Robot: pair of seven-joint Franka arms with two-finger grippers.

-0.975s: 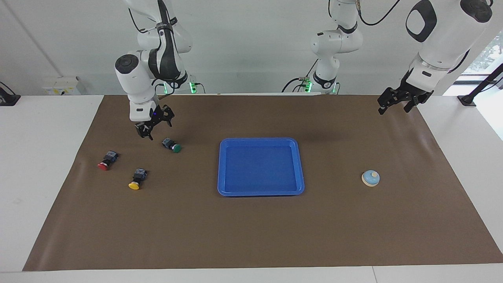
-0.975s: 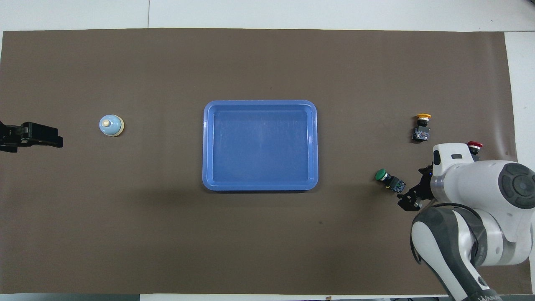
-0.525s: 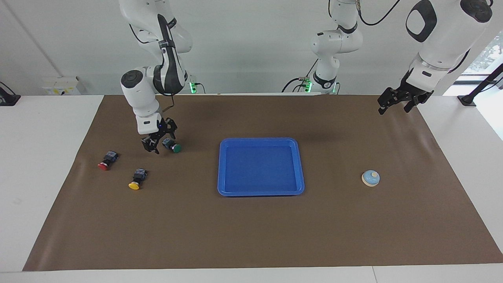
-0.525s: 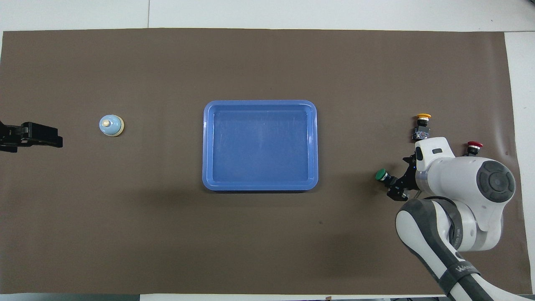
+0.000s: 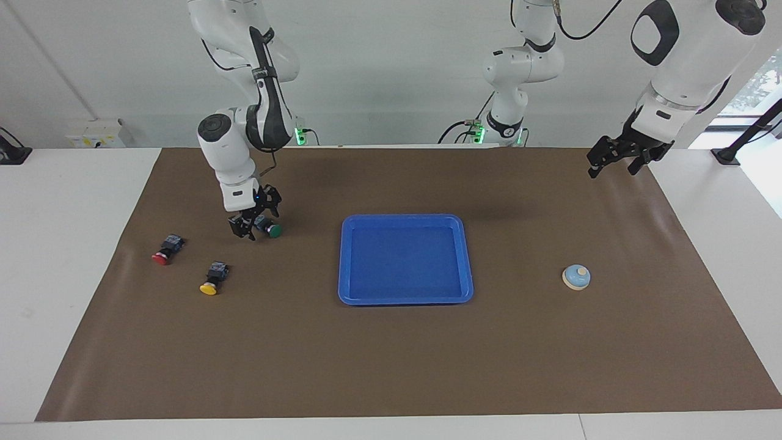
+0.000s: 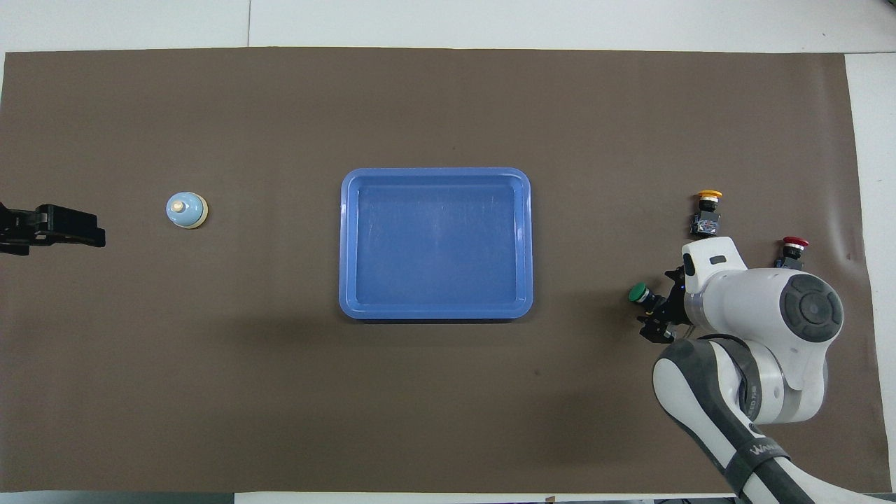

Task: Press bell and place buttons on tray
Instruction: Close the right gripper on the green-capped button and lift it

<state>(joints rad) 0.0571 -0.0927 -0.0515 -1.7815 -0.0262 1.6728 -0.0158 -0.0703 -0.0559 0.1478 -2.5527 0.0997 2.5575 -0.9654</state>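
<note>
I work in a robot lab. My two white arms are bolted at one long edge of a plain white table, with a brown mat spread flat over most of it. Cables and green status lights sit at my bases, against a bare pale wall. A window shows by one corner.

Bright-blue tray, light-blue cream-rimmed bell, red, yellow and green button caps, brown mat
</note>
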